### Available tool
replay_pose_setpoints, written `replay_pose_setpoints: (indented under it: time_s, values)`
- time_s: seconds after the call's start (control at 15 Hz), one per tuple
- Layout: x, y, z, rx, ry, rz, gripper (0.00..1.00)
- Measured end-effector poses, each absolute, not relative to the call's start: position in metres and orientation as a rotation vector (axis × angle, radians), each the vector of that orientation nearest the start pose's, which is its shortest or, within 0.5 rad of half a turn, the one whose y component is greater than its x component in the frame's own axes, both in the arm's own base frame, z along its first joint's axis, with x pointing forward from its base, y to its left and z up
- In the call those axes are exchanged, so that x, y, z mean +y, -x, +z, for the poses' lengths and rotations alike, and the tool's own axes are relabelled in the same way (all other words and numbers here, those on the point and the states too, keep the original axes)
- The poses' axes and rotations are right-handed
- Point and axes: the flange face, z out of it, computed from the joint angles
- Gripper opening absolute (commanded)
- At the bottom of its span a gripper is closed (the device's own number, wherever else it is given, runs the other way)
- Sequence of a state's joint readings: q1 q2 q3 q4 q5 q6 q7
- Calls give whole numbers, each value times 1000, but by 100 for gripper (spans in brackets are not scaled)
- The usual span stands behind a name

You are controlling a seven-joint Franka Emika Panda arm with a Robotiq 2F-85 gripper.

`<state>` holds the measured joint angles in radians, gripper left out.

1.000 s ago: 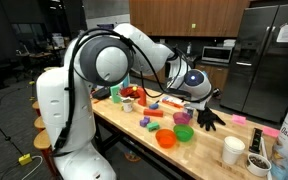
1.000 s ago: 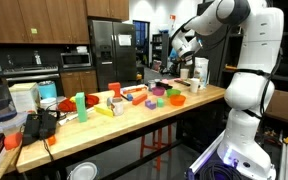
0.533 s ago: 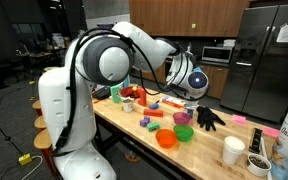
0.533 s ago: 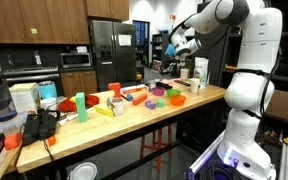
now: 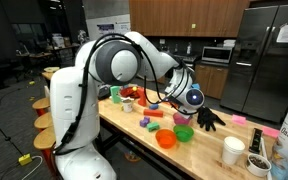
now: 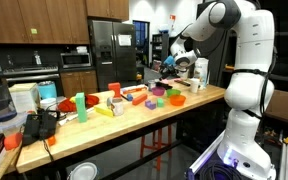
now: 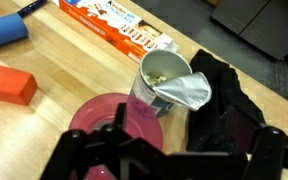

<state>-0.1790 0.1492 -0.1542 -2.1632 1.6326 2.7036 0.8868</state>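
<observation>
In both exterior views we cannot make out the can: the pincer (image 5: 191, 100) hangs in front of that part of the table (image 5: 212, 152), and the small things there blur together. In the wrist view the bottom edge cuts off the fingers (image 7: 84, 155), and the top edge cuts off the box (image 7: 124, 30).

The pincer is wide open and grips nothing. The can (image 7: 162, 85), its lid peeled back, stands upright below it, in line with the gap between the fingers. It touches a pink bowl (image 7: 96, 115) on one side and sits just beside a black glove (image 7: 229, 85) on the other.

The table's edge runs close behind the glove. Bare wood lies between the box and a red block (image 7: 9, 85).
</observation>
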Motion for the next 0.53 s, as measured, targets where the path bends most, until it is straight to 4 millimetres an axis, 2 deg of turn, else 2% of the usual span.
replay_pose_setpoints:
  time_s: [0.53]
  values:
    - [-209,-520,320,2176,434,68,100]
